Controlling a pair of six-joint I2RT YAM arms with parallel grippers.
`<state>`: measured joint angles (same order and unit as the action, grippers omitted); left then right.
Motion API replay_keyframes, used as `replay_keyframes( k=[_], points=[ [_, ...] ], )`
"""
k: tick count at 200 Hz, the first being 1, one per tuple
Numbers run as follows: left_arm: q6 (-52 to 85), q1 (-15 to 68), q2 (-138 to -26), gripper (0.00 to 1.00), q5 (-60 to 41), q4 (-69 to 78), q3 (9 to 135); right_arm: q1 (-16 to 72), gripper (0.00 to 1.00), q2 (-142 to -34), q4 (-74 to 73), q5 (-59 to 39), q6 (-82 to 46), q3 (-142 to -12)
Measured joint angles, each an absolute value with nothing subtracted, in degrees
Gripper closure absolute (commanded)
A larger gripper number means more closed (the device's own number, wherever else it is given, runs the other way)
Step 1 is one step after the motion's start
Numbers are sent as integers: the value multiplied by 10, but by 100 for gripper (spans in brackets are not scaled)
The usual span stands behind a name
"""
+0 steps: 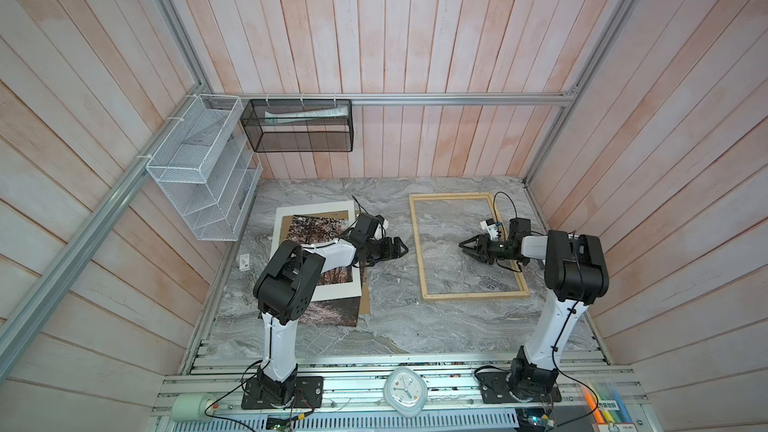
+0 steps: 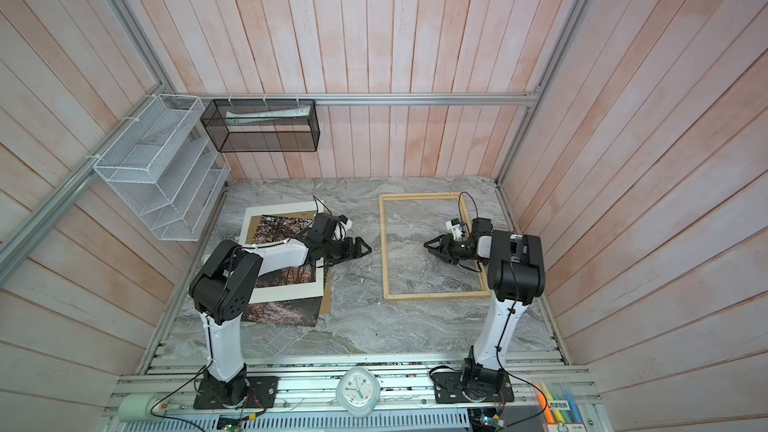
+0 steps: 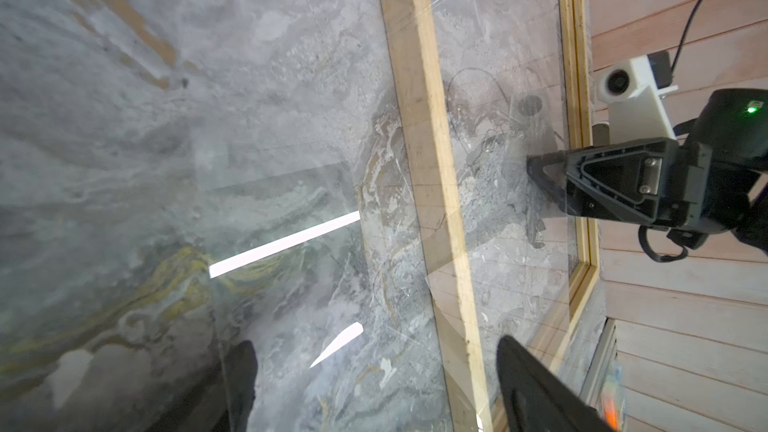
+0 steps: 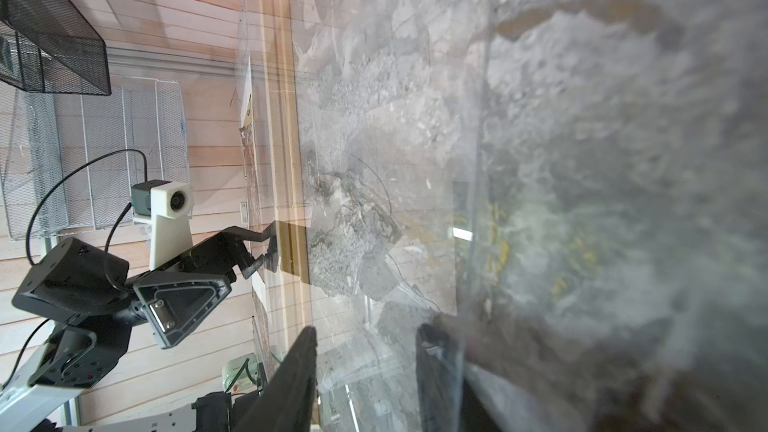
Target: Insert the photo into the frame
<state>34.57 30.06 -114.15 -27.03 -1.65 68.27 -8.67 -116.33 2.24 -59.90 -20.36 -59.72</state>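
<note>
Barely started tbh: the rectangular autumn-forest photo print (image 1: 336, 312) lies at 9 o'clock, and the pale wood-slat frame (image 1: 417, 251) at 3 has no print in it. The left gripper (image 1: 401, 248) and right gripper (image 1: 464, 246) are both spread, holding nothing.

Left arm (image 1: 332, 252), right arm (image 1: 550, 328): white shells, black joints, zip-tied black cables. Left gripper (image 1: 400, 247), right gripper (image 1: 466, 248): black triangular fingers (image 3: 606, 184), white camera (image 3: 623, 85) behind.

**Colours and patterns of the worktop, in a top view.**
Table (image 1: 395, 326): grey marble veining. Frame (image 1: 417, 243): pale natural wood. Photo (image 1: 309, 228): brown-orange foliage, dark trunks. Mat (image 1: 340, 289): white. Board (image 1: 365, 297): plain brown. Walls (image 1: 415, 35): whitewashed pink planks. 10 o'clock basket (image 1: 195, 184): white mesh; 11 o'clock basket (image 1: 299, 135): black mesh. Arms (image 1: 332, 253): white links, black joints. Clock (image 1: 405, 390): white, coloured dots.
</note>
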Motion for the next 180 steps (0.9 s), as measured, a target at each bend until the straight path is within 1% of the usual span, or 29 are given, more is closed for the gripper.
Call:
replay_keyframes(
  k=[22, 38, 48, 54, 70, 81, 89, 114, 143, 180],
  points=[
    [351, 309, -1141, 9, -270, -16, 683, -87, 59, -1155, -11, -600, -235, -583],
    [354, 315, -1141, 9, -270, -15, 683, -87, 62, -1147, -30, -602, -254, -576],
    [356, 318, -1141, 9, -270, -15, 683, -87, 67, -1143, -38, -603, -263, -575],
    [357, 320, -1141, 9, -270, -15, 683, -87, 73, -1139, -42, -603, -268, -575],
    [359, 323, -1141, 10, -269, -15, 683, -88, 84, -1128, -47, -604, -273, -575],
    [361, 323, -1141, 9, -269, -15, 683, -89, 90, -1118, -44, -605, -278, -575],
    [361, 324, -1141, 9, -269, -15, 683, -90, 93, -1110, -43, -606, -277, -575],
    [362, 326, -1142, 10, -270, -15, 684, -89, 96, -1077, -18, -611, -278, -582],
    [362, 334, -1147, 10, -263, -25, 697, -90, 97, -1029, 26, -609, -271, -609],
    [354, 350, -1150, 10, -227, -52, 728, -96, 98, -948, 91, -564, -261, -663]
  ],
)
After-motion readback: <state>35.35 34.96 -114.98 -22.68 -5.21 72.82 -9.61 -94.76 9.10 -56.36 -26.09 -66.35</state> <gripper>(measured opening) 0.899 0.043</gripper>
